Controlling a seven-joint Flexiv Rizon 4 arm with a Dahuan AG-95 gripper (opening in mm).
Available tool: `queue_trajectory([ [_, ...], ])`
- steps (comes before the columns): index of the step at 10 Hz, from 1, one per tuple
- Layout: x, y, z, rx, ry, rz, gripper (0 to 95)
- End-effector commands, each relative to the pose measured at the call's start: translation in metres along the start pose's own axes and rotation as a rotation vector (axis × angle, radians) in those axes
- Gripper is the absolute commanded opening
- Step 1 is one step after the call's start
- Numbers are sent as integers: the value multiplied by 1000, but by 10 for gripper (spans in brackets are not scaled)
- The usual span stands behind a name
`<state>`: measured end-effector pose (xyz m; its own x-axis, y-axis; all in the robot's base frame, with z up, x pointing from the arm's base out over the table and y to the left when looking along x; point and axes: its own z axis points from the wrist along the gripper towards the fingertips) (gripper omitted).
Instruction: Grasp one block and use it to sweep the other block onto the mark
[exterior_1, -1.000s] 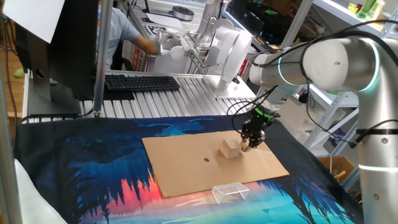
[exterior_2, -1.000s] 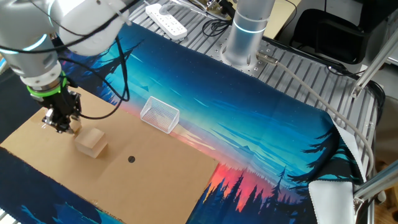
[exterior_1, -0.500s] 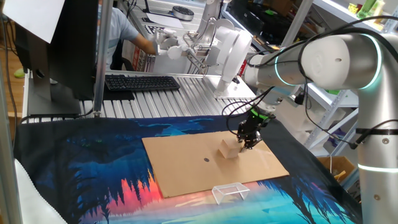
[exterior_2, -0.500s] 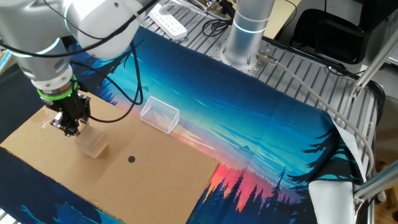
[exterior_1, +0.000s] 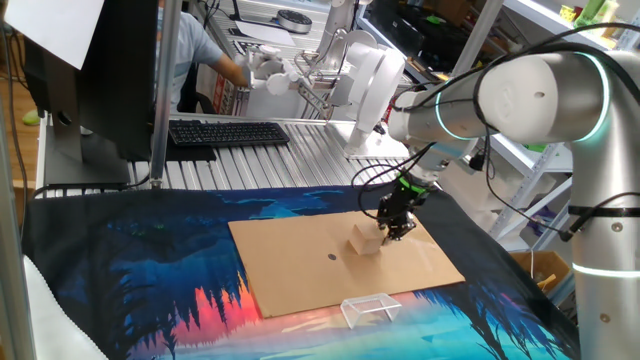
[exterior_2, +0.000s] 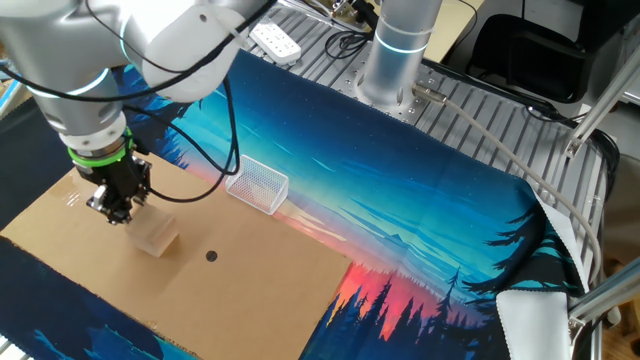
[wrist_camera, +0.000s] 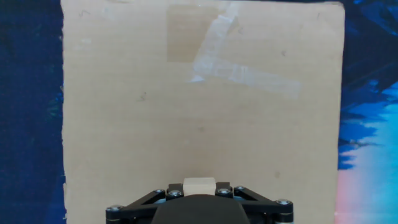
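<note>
My gripper (exterior_1: 397, 226) is low over the brown cardboard sheet (exterior_1: 300, 270), shut on the small tan block (wrist_camera: 199, 185), which shows between the jaws in the hand view. The larger tan cube (exterior_1: 367, 238) sits on the sheet right beside the gripper, touching or nearly touching it. The tiny dark mark (exterior_1: 333, 256) lies a little beyond the cube, on the side away from the gripper. In the other fixed view the gripper (exterior_2: 118, 212) is left of the cube (exterior_2: 155, 233) and the mark (exterior_2: 211, 256) lies to the cube's right.
A clear plastic frame (exterior_1: 370, 308) stands at the sheet's near edge; it also shows in the other fixed view (exterior_2: 257, 185). The hand view shows bare cardboard (wrist_camera: 199, 112) with a strip of tape (wrist_camera: 214, 43). A keyboard (exterior_1: 228, 132) and a person are behind the table.
My gripper has moved with the small block toward the cube, closing up against it. The cube has shifted slightly toward the mark.
</note>
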<state>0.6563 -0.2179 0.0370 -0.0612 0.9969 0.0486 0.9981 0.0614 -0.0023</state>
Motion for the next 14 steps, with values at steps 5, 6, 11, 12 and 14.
queue_trajectory([
  [5,22,1,5,-16,-4,24,0],
  [6,28,0,5,-17,-3,34,0],
  [11,52,-1,6,-27,-10,61,0],
  [12,53,-1,6,-28,-9,61,0],
  [14,65,-2,5,-31,-13,65,0],
])
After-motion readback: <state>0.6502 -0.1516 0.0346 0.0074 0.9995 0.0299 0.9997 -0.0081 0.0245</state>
